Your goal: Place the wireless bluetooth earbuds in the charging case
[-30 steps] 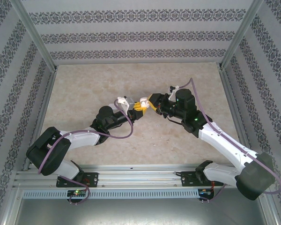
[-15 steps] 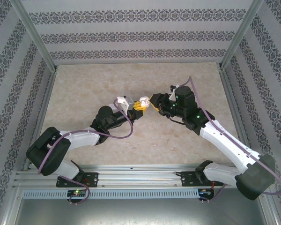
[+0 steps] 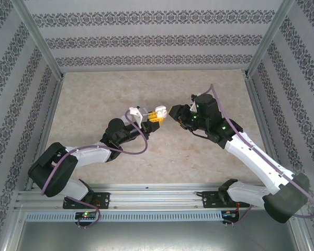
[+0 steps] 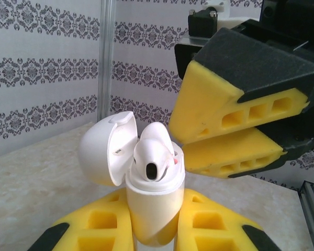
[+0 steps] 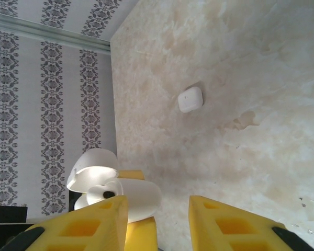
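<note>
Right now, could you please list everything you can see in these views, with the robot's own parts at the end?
charging case: one, white, lid open, held upright in the left pincer
earbuds: two, white, sticking up from that case's top
second case: one, white, closed, lying on the table
table: one, beige marble pattern
walls: pale with dark ornament stripes, on three sides
frame rails: silver, along the near edge
arms: two, white and black, meeting mid-table
left pincer: one, yellow and black, shut on the charging case
right pincer: one, yellow and black, open, empty, close beside the charging case
</note>
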You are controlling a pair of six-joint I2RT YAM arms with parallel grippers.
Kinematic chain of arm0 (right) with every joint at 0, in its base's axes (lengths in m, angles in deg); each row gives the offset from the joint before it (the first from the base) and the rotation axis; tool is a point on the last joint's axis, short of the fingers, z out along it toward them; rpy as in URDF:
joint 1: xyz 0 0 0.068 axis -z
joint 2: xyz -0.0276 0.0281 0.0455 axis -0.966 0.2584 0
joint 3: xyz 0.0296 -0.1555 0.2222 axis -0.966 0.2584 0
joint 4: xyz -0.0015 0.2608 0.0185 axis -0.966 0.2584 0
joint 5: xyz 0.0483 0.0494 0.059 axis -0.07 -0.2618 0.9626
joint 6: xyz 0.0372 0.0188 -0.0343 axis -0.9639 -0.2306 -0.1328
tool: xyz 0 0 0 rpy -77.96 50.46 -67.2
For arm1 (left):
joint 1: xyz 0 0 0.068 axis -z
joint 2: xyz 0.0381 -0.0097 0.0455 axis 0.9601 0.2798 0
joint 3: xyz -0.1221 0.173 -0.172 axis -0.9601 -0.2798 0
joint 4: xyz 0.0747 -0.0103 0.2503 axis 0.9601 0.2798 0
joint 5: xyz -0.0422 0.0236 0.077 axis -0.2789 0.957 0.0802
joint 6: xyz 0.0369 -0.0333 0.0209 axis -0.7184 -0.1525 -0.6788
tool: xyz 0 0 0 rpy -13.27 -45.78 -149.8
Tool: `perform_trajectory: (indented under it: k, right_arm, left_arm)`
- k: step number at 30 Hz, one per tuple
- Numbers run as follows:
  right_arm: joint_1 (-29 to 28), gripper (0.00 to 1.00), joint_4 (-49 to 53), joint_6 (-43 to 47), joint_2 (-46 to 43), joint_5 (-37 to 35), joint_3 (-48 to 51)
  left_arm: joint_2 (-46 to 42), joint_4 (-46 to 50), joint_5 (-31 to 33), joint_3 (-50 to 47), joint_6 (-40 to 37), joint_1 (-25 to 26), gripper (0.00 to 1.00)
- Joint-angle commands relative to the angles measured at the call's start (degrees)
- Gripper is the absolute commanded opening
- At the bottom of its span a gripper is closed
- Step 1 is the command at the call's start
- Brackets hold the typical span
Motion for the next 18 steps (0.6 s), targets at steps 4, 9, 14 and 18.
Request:
perform_trajectory:
  k: [4,9,14,18]
  right_arm:
    - [0.79,0.36,4.08,6.57,0.68,2.12,-6.12]
    - [3.61,0.36,7.05,9.75,4.69,9.94,-10.73]
    - [5.95,0.37,5.46,9.32,7.43,17.54,-11.83]
    - [6.39,0.37,5.26,9.17,9.76,21.98,-12.34]
  left_arm:
    - [-2.78,0.05,-4.47,1.63,0.12,-0.67,0.00]
    - [-4.06,3.59,-9.50,2.00,0.50,-1.19,0.00]
    - [-4.19,6.66,-14.66,2.96,0.92,-1.47,0.00]
    - [-2.92,9.24,-18.53,4.51,1.36,-1.55,0.00]
